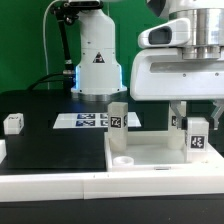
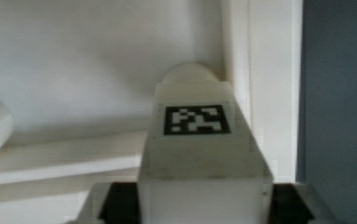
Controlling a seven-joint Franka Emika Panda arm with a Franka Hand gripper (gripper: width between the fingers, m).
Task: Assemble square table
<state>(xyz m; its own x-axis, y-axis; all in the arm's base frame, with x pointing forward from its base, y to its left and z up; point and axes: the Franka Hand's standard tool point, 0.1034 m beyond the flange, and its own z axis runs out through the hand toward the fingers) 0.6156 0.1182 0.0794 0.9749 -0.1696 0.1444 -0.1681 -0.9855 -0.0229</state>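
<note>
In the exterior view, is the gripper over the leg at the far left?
No, the gripper is down around the tagged leg at the exterior view's right; the small leg at the left sits alone.

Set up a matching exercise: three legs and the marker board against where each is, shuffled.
1 leg at the exterior view's left
2 middle leg
3 leg at the exterior view's right
4 marker board

A lying flat behind the tabletop
B between the fingers of the gripper
C upright at the tabletop's corner
D alone on the black table

Pairs: 1-D, 2-C, 3-B, 4-A
</note>
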